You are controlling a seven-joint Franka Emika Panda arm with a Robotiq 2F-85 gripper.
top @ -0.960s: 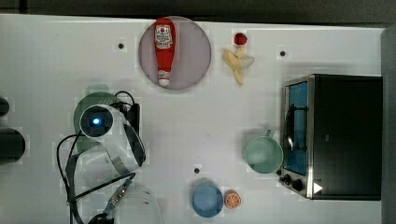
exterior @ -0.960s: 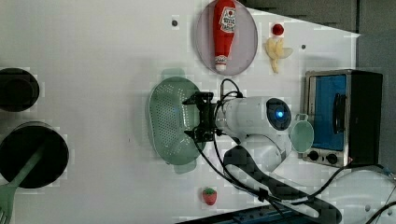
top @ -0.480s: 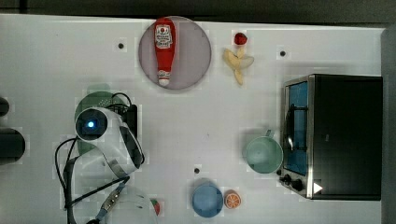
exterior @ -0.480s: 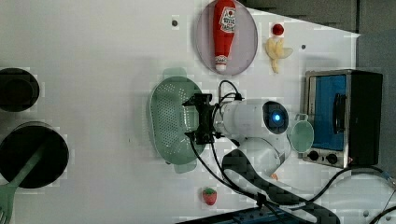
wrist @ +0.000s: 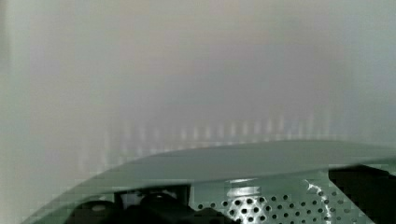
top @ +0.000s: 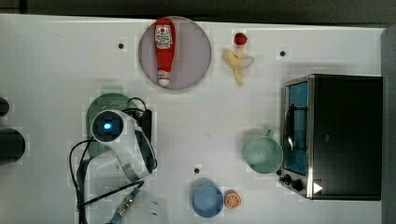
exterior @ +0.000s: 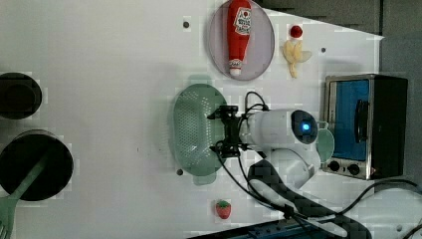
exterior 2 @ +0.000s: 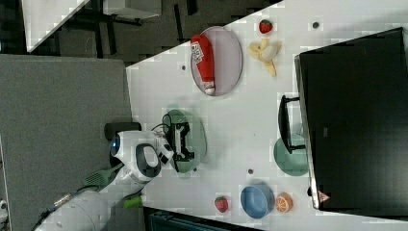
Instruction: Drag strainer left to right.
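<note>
The pale mint-green strainer lies on the white table, an oval with a grid of small holes. In the top view the arm covers most of the strainer. My gripper hangs over the edge of the strainer at the left view's right, open, with its black fingers reaching down into the bowl just inside the rim. Seen in the right view, the gripper sits over the strainer. Up close in the wrist view are the strainer's rim and holes, with a dark finger at each side.
A ketchup bottle lies on a purple plate. A banana, a toaster oven, a mint mug, a blue bowl and an orange half lie toward the top view's right. Black pots stand at the left view's left.
The arm first shifted slightly to the top view's left, then moved to the top view's right. The strainer has slid to the right with it.
</note>
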